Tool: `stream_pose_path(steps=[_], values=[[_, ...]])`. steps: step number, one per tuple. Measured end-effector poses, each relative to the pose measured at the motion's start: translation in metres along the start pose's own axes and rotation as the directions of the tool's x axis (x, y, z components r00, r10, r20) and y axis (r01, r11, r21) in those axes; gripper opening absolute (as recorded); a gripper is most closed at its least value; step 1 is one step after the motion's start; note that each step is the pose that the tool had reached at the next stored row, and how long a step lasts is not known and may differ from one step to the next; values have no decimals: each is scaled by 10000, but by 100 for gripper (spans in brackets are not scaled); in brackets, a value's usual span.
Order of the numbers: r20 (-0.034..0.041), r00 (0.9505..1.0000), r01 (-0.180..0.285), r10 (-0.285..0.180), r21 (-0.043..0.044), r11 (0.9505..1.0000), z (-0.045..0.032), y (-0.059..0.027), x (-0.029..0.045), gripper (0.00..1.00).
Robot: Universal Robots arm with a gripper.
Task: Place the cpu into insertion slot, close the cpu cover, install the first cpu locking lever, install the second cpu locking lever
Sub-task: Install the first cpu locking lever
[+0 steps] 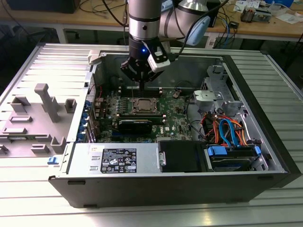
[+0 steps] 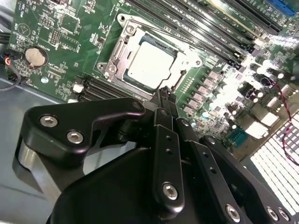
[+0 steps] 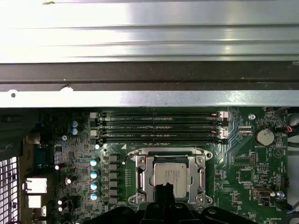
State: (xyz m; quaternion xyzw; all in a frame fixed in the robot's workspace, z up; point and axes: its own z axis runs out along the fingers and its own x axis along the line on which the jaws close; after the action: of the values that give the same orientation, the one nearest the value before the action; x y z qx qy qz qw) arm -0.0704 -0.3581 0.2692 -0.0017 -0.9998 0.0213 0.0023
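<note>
Exterior view: the gripper (image 1: 141,86) hangs over the motherboard (image 1: 173,116) inside the open computer case (image 1: 180,187), its fingers clenched together on nothing. The cpu (image 1: 143,105) lies at six o'clock from the fingertips, close by, seated in its socket. In the second wrist view the cpu cover (image 2: 119,46) lies flat around the chip, whose silver top shows through the window. The closed tips stand over the socket's edge nearest the claw; I cannot tell whether they touch the frame.
</note>
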Motion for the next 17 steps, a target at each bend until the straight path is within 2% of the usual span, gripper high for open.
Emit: stream_pose_path(steps=[2,4,6,7,9,11,14,17], values=[[5,10000,96,-96,0,10000,-13,0,17,11],[7,9999,147,-147,2,9999,-14,-1,85,11],[8,9999,160,-160,1,9999,-12,-1,121,11],[8,9998,185,-185,1,9998,-12,-1,168,11],[10,9998,213,-213,1,9998,-11,-1,218,11],[12,9996,266,-266,1,9996,-11,-2,314,11],[16,9993,366,-366,3,9993,-11,-2,364,11],[28,9977,673,-673,5,9977,-11,0,395,11]])
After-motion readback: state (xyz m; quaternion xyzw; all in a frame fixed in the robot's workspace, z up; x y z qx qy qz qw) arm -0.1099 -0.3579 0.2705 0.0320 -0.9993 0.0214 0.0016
